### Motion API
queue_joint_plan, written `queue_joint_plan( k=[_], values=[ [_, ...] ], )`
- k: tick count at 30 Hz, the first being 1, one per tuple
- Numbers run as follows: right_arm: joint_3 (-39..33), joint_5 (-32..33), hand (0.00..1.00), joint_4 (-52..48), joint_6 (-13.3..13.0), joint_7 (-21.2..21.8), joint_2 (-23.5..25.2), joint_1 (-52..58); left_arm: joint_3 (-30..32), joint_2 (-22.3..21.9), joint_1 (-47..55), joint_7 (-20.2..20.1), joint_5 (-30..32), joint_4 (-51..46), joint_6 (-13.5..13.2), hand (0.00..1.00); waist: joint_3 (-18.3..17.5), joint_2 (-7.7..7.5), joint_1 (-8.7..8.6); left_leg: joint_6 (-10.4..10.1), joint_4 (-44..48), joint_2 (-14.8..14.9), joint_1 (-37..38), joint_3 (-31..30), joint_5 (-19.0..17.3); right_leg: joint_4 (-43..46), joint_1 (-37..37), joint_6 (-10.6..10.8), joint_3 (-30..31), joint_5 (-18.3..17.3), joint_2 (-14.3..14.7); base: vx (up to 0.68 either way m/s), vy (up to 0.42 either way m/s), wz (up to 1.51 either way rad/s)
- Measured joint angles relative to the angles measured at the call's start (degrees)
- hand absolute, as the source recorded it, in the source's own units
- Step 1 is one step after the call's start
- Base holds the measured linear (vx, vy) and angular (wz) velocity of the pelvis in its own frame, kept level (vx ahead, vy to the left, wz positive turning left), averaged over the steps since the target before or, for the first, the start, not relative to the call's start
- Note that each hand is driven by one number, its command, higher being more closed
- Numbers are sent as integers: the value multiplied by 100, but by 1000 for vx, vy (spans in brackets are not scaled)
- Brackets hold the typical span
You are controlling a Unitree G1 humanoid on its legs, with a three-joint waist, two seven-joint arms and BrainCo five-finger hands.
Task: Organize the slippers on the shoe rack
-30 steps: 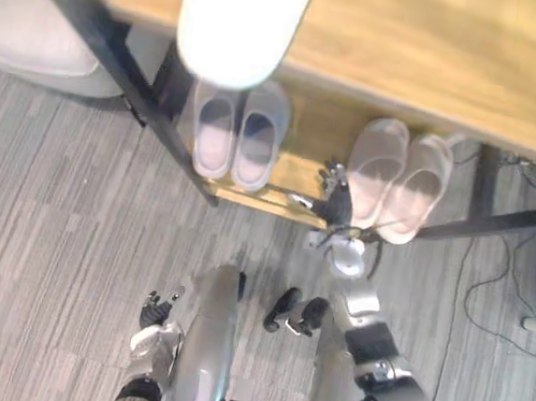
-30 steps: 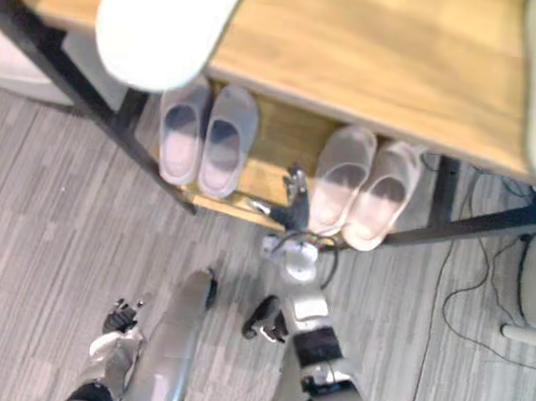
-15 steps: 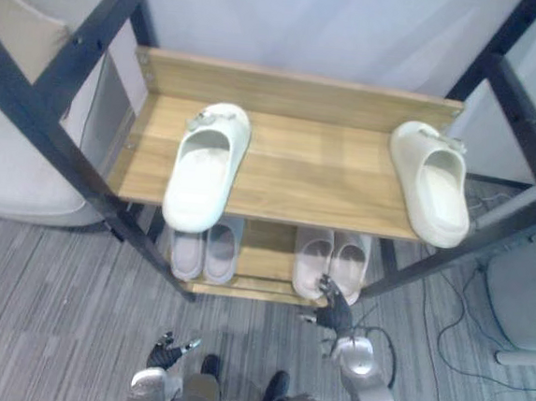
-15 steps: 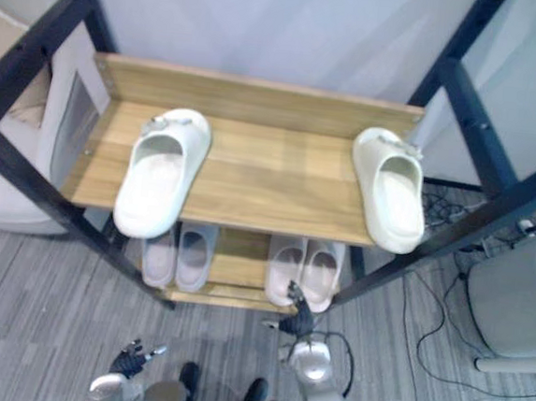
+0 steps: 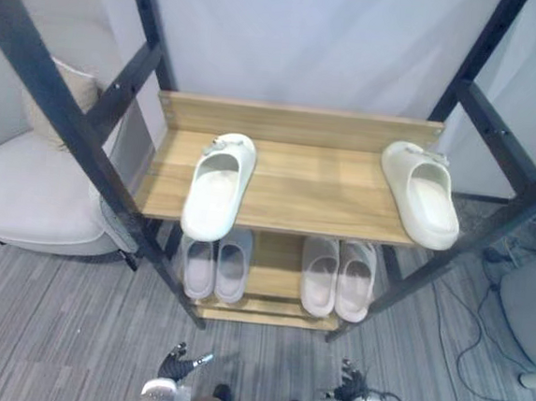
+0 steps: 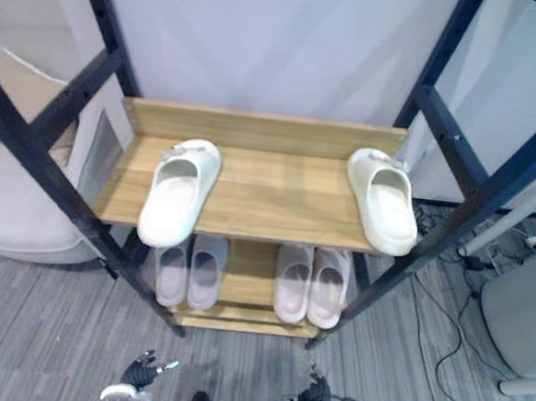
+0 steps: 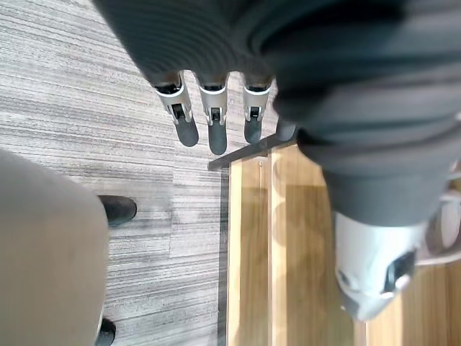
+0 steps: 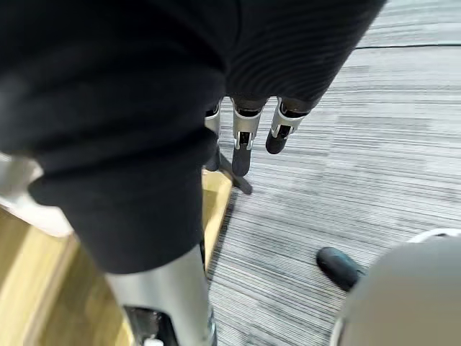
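Two hands are hanging low over the grey carpet (image 5: 52, 304), closest to the robot, in front of the shoe rack (image 5: 74, 113). The left hand (image 5: 178, 365) is showing relaxed, near-straight fingers (image 7: 216, 124) w/ nothing in them, and the right hand (image 5: 350, 388) is doing the same, fingers (image 8: 241, 148) loose & empty, pointing down by the rack's btm corner. Next out, the bottom shelf (image 5: 276, 267) is carrying two pairs side by side, toes to the back: a grey pair (image 5: 215, 269) on the left and a pink pair (image 5: 337, 277) on the right, each pair's slippers touching or just beside each other, w/ bare wood between the pairs. Above, the top shelf (image 5: 317, 181) is holding two cream slippers well apart. The left cream slipper (image 5: 218, 185) is lying slightly angled, its heel overhanging the front edge above the grey pair. The right cream slipper (image 5: 421, 193) is sitting near the shelf's right end, heel at the front edge. A beige armchair (image 5: 24, 193) is standing beside the rack's left side, and a white wall (image 5: 311, 35) is running behind it.
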Motion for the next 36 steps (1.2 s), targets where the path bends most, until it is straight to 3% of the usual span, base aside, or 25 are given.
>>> queue_joint_plan(
  k=[7, 12, 13, 21, 29, 36],
  values=[
    [-183, 208, 0, 213, -3, -37, 33, -106, -591, 47, -33, 46, 115, -92, -41, 0, -32, 60, -44, 22, -253, -100, 138, -158, 133, -2, 76, 75, -90, 24, -72, -43, 49, 11],
    [-184, 207, 0, 398, -8, -46, 43, -148, -1425, 113, 26, 34, 121, -824, -44, 0, -26, 82, -37, 58, -292, -169, 164, -244, 171, -2, 126, 104, -141, 37, -127, 2, 50, 10],
    [-184, 207, 0, 399, -9, -56, 41, -151, -1818, 122, 75, 19, 114, -1543, -60, 0, -20, 94, -38, 70, -307, -193, 159, -279, 179, -1, 130, 118, -169, 26, -147, 14, 40, 10],
    [-180, 211, 0, 418, -12, -120, 19, -372, -3015, 213, 39, -437, -219, -4386, -306, 0, -13, 219, -50, 174, -405, -231, 160, -390, 267, 1, 127, 130, -259, 26, -169, 34, 17, 8],
    [-97, 211, 0, 404, -63, -141, -32, -516, -3609, 245, -609, -463, -626, -5392, -414, 0, -16, 253, -78, 173, -422, -221, 227, -373, 264, -9, 175, 112, -243, 15, -157, 12, -1, -1],
    [89, 209, 0, 398, -62, -138, -96, -506, -3671, 275, -936, -248, -789, -6124, -511, 0, -44, 298, -96, 167, -424, -212, 257, -293, 259, -7, 166, 83, -151, 12, -159, -21, 9, -7]
  ],
)
